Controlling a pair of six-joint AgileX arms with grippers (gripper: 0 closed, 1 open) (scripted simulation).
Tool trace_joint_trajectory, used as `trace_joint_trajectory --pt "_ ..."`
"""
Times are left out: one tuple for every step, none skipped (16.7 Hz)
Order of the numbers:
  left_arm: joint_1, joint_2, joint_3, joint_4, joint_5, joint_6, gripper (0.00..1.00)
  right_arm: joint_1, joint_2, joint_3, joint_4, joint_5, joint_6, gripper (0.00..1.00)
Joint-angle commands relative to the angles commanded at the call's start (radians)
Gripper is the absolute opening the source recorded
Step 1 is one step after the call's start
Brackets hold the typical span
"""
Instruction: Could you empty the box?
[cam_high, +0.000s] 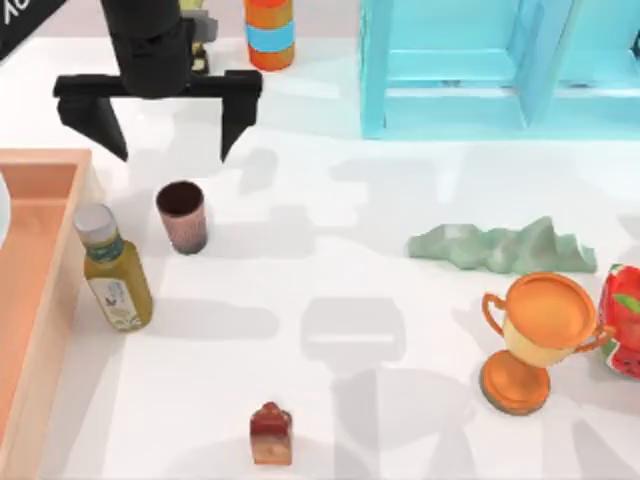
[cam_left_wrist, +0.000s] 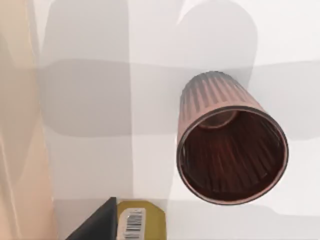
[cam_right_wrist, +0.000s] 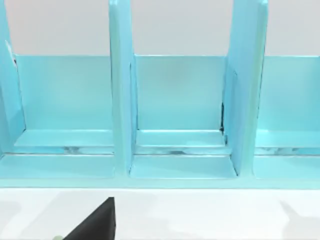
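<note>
the box (cam_high: 40, 290) sits at the left edge of the bench (cam_high: 330, 300), and the part of its floor i can see looks bare. the bottle (cam_high: 113, 270) with the yellow-green body stands upright just outside the box wall, right beside it. near the bottle stands a small brown ribbed cup (cam_high: 182, 216), also upright on the bench. the left gripper (cam_high: 170, 125) hangs above the bench behind the cup, with its two black fingers spread wide and nothing between them. in the left wrist view the cup (cam_left_wrist: 230, 150) is seen from above, with its dark mouth open. it looks like the emptying may be nearly done, though some of the box is out of sight. a good next move, i think, is to lift the left gripper straight up and away, so it does not bump the cup or tip the bottle. the right arm looks at the turquoise shelf (cam_right_wrist: 175, 115), and i cannot tell how its gripper is set.
</note>
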Motion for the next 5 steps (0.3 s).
trace_joint_trajectory --pt "0.000 0.000 0.034 -0.033 0.000 0.000 1.00 0.000 0.000 0.000 0.000 0.000 0.000 1.00" --pt "0.000 -0.001 0.062 -0.061 0.000 0.000 1.00 0.000 0.000 0.000 0.000 0.000 0.000 1.00" --pt "0.000 -0.001 0.083 -0.081 0.000 0.000 1.00 0.000 0.000 0.000 0.000 0.000 0.000 1.00" --pt "0.000 -0.001 0.097 -0.093 0.001 0.000 1.00 0.000 0.000 0.000 0.000 0.000 0.000 1.00" --pt "0.001 0.000 0.100 -0.096 0.001 -0.001 1.00 0.000 0.000 0.000 0.000 0.000 0.000 1.00"
